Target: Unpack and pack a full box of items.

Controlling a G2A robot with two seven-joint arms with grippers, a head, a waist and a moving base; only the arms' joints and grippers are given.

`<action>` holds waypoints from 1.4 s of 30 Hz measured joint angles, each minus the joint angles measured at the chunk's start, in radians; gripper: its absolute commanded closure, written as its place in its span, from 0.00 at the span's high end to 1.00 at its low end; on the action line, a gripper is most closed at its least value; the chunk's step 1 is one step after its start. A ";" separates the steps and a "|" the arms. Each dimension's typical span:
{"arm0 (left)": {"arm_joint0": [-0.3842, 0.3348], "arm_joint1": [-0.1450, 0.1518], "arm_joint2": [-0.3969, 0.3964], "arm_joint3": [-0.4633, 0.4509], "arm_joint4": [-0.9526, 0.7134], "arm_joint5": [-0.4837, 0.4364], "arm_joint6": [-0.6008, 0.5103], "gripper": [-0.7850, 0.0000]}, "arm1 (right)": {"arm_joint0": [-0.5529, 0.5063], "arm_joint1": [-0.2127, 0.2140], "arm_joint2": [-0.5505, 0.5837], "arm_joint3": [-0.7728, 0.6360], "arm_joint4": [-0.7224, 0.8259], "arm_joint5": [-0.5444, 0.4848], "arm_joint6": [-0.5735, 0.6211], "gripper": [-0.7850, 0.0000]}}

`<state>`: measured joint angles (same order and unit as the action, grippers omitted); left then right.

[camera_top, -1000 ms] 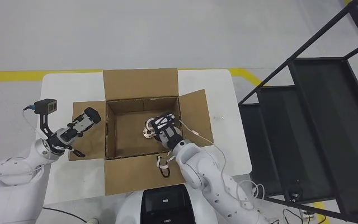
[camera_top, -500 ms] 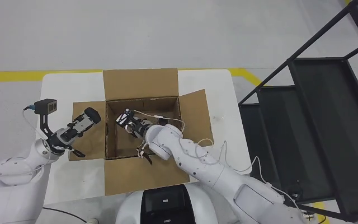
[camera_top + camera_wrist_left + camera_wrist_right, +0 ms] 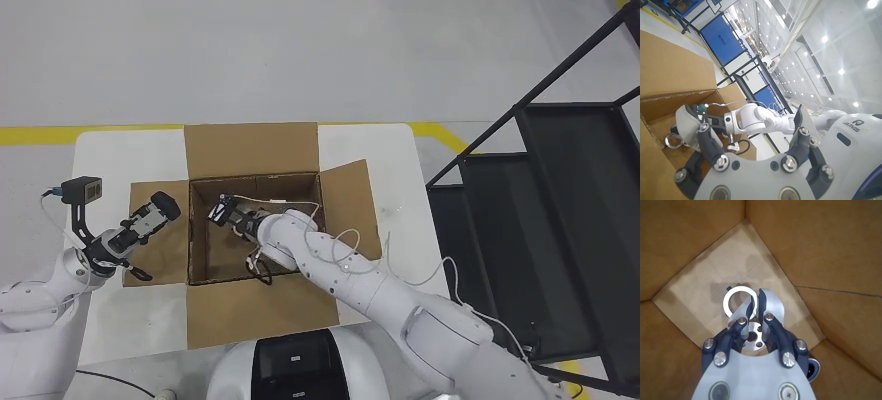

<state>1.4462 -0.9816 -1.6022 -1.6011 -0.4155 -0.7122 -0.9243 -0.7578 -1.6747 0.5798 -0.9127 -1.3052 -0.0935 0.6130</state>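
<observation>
Left gripper (image 3: pixel 742 111), fingers spread wide and empty, hangs over the left flap of the cardboard box (image 3: pixel 250 150). Right gripper (image 3: pixel 755 304), low inside the box, pinches the wall of the metal ring part (image 3: pixel 726 303) — a bright silver collar — which projects beyond the fingertips toward the far-left corner.

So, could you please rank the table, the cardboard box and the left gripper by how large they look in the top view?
Largest to smallest:
1. table, extending past the box on both sides
2. cardboard box, flaps spread
3. left gripper, clearly smallest, though nearer the camera
</observation>
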 measured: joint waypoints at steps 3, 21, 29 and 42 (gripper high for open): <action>0.000 0.000 0.000 0.000 0.000 0.000 0.000 1.00 | 0.014 -0.012 -0.005 0.032 0.006 -0.026 -0.038 0.00; 0.000 0.000 0.000 0.000 0.000 0.000 0.000 1.00 | 0.056 -0.050 0.027 0.118 0.056 -0.057 -0.047 1.00; 0.000 0.000 0.000 0.000 0.000 0.000 0.000 1.00 | -0.157 0.062 0.197 -0.272 -0.020 -0.123 0.010 1.00; 0.000 0.000 0.000 0.000 0.000 0.000 0.000 1.00 | -0.648 0.183 0.465 -0.917 0.189 -0.433 -0.066 1.00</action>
<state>1.4462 -0.9816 -1.6022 -1.6011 -0.4155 -0.7122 -0.9243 -1.4057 -1.4918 1.0451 -1.8300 -1.1160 -0.5267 0.5472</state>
